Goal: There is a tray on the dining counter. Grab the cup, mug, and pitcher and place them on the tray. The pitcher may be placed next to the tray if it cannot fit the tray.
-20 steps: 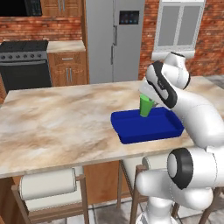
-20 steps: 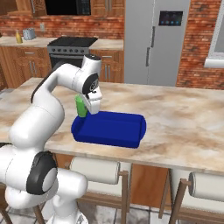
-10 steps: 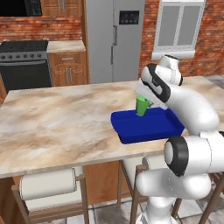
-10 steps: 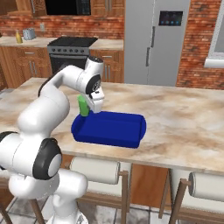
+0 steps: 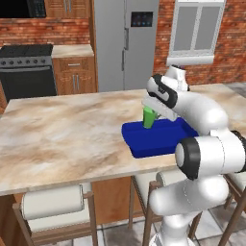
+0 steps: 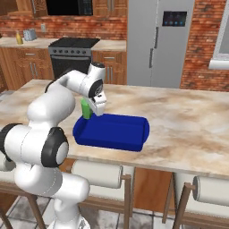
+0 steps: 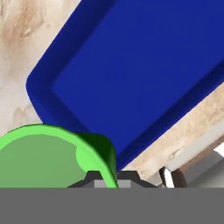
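My gripper [image 5: 153, 109] [image 6: 91, 109] [image 7: 107, 175] is shut on the rim of the bright-green cup [image 5: 149, 117] [image 6: 85, 108] [image 7: 48, 157]. It holds the cup upright at the far corner of the deep-blue tray [image 5: 158, 139] [image 6: 112, 134] [image 7: 131, 78]; I cannot tell whether the cup touches the tray. The tray lies on the beige marbled dining counter [image 5: 62, 134] [image 6: 188, 120] and holds nothing else. A small yellow pitcher [image 6: 19, 38] stands on the far kitchen counter. The mug is out of view.
A grey toaster [image 6: 30, 34] stands beside the pitcher. A black stove [image 5: 26, 67] and a steel fridge [image 5: 125, 43] line the back wall. Padded stools [image 5: 53, 202] [image 6: 96, 174] are tucked under the dining counter's near edge.
The arm has swung its elbow and carried the held cup a little leftward in the left base view, along the tray's far edge. The grip has stayed shut.
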